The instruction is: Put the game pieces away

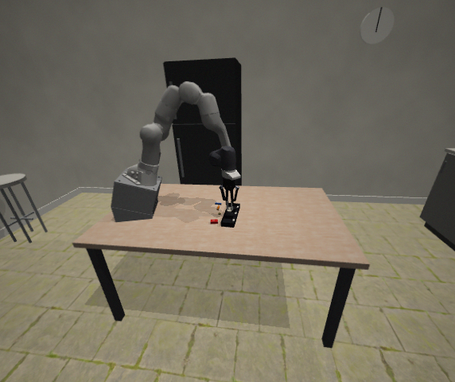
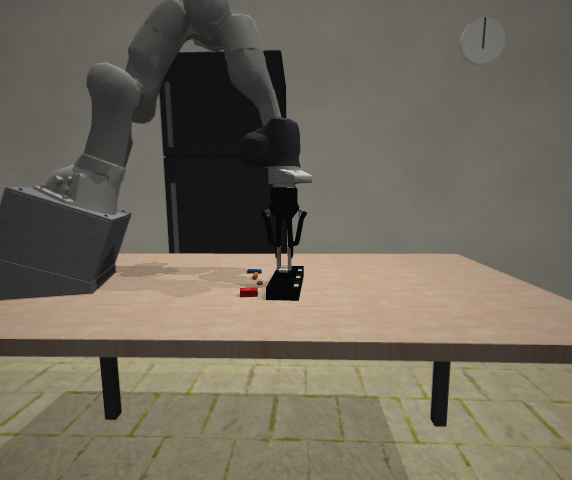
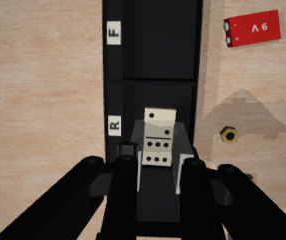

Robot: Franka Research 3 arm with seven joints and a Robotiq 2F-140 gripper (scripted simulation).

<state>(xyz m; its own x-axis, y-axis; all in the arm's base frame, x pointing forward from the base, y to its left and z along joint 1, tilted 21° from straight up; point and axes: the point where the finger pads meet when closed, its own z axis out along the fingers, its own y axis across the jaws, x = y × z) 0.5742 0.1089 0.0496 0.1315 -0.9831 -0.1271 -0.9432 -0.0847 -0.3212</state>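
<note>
My gripper (image 3: pixel 158 136) is shut on a white domino (image 3: pixel 158 136) with black dots and holds it just above a black row of bins (image 3: pixel 153 74). In the wrist view the domino hangs over the compartment with the nearer white label (image 3: pixel 114 124); a second label (image 3: pixel 114 32) marks the compartment beyond it. The nearer label reads R and the farther one F. In the top and exterior views the gripper (image 1: pixel 229 207) (image 2: pixel 283 267) points straight down at the far end of the bins (image 1: pixel 231 216) (image 2: pixel 284 284).
A red battery (image 3: pixel 253 28) (image 2: pixel 248 291) (image 1: pixel 213 221) lies beside the bins. A small brass nut (image 3: pixel 229 135) (image 2: pixel 259 282), an orange piece (image 2: pixel 255 275) and a blue piece (image 2: pixel 253 270) lie toward the robot base (image 1: pixel 135 199).
</note>
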